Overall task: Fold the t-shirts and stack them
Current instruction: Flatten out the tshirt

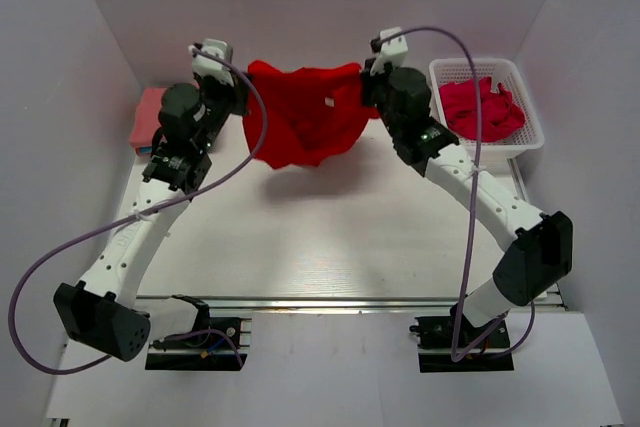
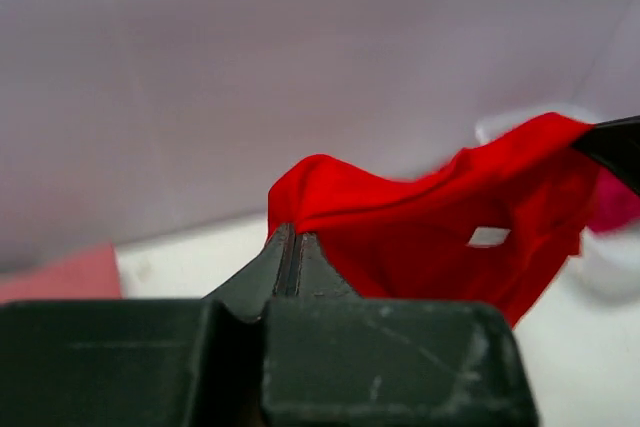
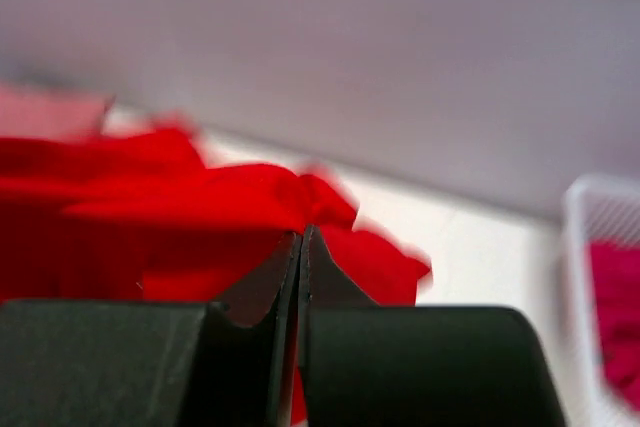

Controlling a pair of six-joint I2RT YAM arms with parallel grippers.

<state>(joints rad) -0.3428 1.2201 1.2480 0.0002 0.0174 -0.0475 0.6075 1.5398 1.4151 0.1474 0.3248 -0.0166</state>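
Red t-shirt (image 1: 305,122) held up above far part of table (image 1: 330,237), stretched between both arms, middle sagging, small white tag (image 1: 327,102) showing. Left gripper (image 2: 290,239) jaws pressed together on shirt's left top edge. Right gripper (image 3: 302,239) jaws clamped on right top edge. Salmon-pink shirt (image 1: 150,117) lies folded at far left. Crimson-pink shirts (image 1: 482,109) bunched in white lattice basket (image 1: 530,142) at far right.

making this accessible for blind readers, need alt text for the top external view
Two robot arms hold a red t-shirt stretched between the left gripper and right gripper over the far side of a white table, its middle sagging. At far right a white basket holds crimson-pink cloth; a salmon-pink shirt lies at far left.
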